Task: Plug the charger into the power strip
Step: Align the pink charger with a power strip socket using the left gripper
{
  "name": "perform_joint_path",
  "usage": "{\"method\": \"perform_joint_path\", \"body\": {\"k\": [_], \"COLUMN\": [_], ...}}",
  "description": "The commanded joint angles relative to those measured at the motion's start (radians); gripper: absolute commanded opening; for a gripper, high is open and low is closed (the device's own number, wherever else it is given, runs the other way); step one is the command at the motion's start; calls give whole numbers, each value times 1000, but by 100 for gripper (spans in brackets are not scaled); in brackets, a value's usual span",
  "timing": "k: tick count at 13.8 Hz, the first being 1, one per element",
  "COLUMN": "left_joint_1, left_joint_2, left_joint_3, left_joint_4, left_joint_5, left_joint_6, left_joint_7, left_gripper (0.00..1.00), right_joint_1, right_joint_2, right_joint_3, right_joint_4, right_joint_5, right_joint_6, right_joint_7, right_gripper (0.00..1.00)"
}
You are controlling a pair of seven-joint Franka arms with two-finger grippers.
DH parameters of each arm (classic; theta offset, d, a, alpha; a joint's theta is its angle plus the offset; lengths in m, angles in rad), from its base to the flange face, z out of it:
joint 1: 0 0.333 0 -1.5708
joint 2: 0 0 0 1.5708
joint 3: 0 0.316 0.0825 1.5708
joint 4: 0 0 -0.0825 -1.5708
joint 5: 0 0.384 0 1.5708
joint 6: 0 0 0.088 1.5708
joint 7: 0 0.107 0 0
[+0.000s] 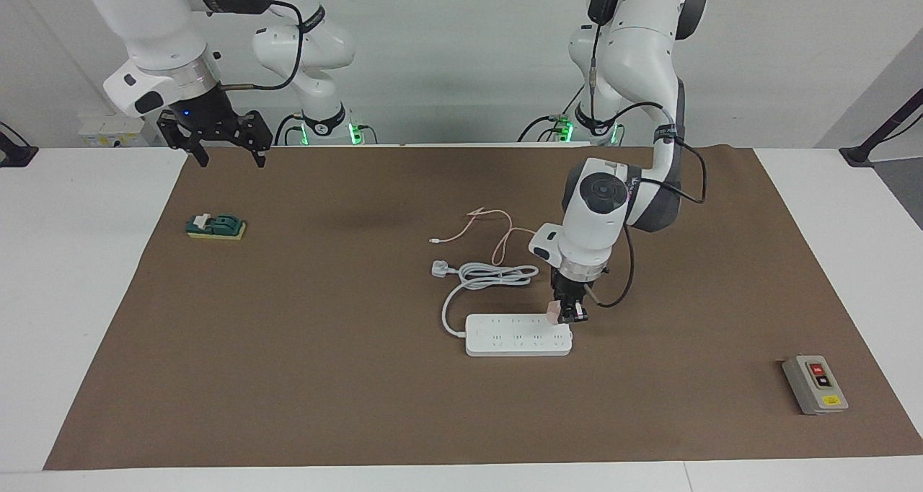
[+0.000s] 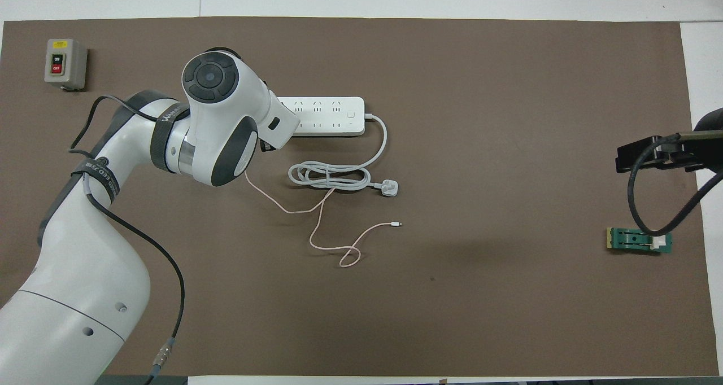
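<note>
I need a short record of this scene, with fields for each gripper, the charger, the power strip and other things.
left gripper: shut on the charger, at the power strip's end
right gripper: open, waits in the air
power strip: flat on the brown mat
charger cable: trails toward the robots
other: grey button box; green block

The scene is being lit evenly and brightly from above. Only soft, faint shadows are being cast on the brown mat [image 1: 324,376], one as a dim smudge near its middle [image 2: 480,255]. No glare is being thrown. Both views are being rendered sharp, with straight edges throughout.
</note>
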Motion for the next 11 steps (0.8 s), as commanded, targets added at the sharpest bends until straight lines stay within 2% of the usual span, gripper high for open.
{"method": "perform_joint_path", "body": {"k": [1, 8, 11], "left_joint_1": [-5, 6, 32], "left_joint_2": [1, 62, 162], "left_joint_3": [5, -5, -41], "left_joint_4": [-51, 21, 152], "left_joint_5": [23, 9, 2], "left_joint_6": [18, -2, -91], "left_joint_7": [-24, 52, 129], "left_gripper": [0, 0, 0], "right_joint_1": [-13, -18, -18], "right_joint_2": [-10, -13, -16], "right_joint_3": [14, 15, 14], "right_joint_4": [-11, -12, -12], "right_joint_5": [-14, -14, -14], "right_joint_6": [13, 4, 2], "right_joint_7": [-19, -24, -24], "right_gripper": [100, 100, 100]}}
